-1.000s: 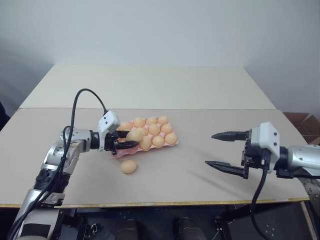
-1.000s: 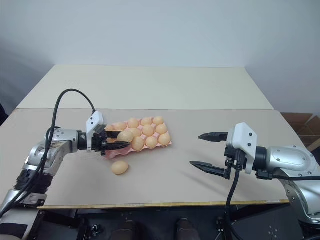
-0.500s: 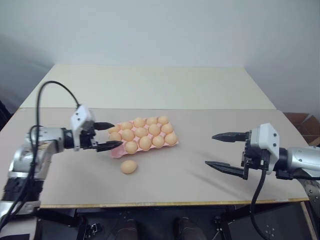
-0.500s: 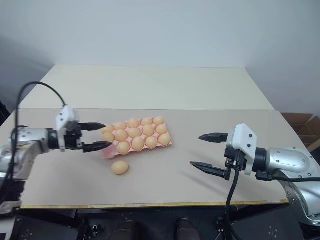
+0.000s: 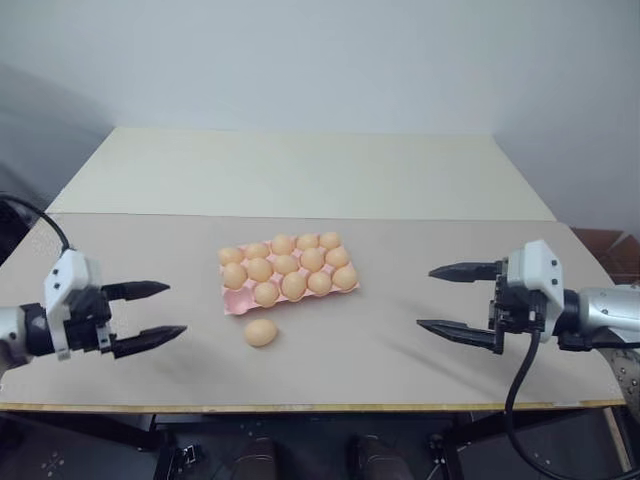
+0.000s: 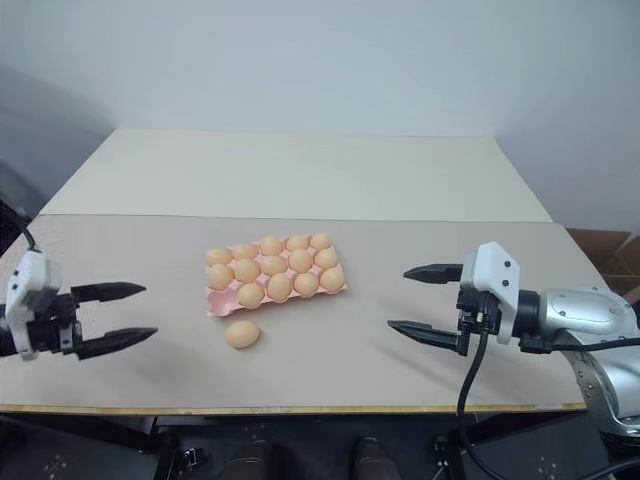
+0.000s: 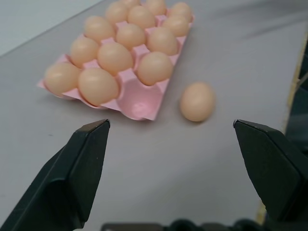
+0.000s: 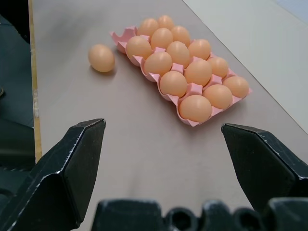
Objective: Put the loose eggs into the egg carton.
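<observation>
The pale-pink egg carton [image 5: 237, 302] lies flat in the middle of the table, with several tan-orange eggs in its cups. Its near-left corner cup [image 7: 138, 102] is bare. One loose egg [image 5: 260, 332] rests on the table just in front of that corner, apart from the carton. My left gripper [image 5: 176, 309] is open and empty, low over the table's left front, well to the left of the egg. Far to the carton's right, my right gripper [image 5: 425, 297] stands open and empty too.
The grey tabletop [image 5: 380, 350] ends at a front edge close to both grippers. A paler second tabletop [image 5: 300, 170] adjoins it at the back. A brown box [image 5: 603, 245] shows past the right edge.
My left gripper opened and let an egg go into the carton's front row. It then drew back to the left and toward the front edge. The right arm has stayed put.
</observation>
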You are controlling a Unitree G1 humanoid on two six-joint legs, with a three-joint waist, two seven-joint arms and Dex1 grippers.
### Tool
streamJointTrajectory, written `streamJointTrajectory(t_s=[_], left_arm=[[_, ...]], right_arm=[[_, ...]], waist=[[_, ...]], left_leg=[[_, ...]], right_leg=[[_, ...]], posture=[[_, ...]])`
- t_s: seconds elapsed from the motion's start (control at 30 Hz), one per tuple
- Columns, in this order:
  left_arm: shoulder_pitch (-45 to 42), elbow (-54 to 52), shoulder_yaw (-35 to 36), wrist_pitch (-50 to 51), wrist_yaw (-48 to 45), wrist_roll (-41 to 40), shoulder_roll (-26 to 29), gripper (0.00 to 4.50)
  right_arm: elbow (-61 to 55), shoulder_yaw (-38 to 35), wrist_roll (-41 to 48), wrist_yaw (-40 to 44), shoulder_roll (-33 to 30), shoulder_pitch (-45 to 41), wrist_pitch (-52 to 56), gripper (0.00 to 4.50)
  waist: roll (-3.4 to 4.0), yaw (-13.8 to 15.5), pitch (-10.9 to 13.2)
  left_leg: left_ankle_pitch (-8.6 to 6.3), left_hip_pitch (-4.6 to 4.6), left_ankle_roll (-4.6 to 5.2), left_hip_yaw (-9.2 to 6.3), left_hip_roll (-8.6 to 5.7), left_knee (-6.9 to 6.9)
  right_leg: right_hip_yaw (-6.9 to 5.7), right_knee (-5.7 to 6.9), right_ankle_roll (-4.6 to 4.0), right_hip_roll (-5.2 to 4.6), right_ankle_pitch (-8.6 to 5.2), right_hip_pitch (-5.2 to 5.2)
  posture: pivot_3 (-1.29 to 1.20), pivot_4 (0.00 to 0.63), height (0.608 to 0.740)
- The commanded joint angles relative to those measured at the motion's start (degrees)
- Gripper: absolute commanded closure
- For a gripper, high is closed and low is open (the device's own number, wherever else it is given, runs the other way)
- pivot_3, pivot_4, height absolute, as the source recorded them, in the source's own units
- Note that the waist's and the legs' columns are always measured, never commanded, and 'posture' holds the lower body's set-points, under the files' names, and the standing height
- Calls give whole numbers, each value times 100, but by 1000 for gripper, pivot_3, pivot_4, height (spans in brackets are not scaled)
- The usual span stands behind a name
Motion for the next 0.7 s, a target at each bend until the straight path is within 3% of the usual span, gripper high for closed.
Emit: streamJointTrajectory(t_s=[0.03, 0.37, 0.7], left_arm=[[201, -321, 10, -97, -56, 30, 103, 14], [-186, -137, -331, -144, -24, 30, 160, 14], [-1415, 49, -2144, -421, 472, 755, -415, 14]], right_arm=[[-71, -95, 28, 62, -92, -104, -111, 0], [-151, -152, 25, 9, -83, -37, -88, 0], [-325, -206, 78, -142, -63, 25, -32, 0]], waist=[[0, -11, 0], [0, -8, 0], [0, -12, -1]], left_leg=[[0, 0, 0, 0, 1, 0], [0, -1, 0, 2, 2, 0], [0, -2, 1, 3, -2, 0]], right_leg=[[1, 0, 0, 1, 0, 0], [1, 0, 0, 3, 0, -2], [5, 1, 14, 5, 8, 2]], posture=[[0, 150, 740], [0, 150, 740], [0, 150, 740]])
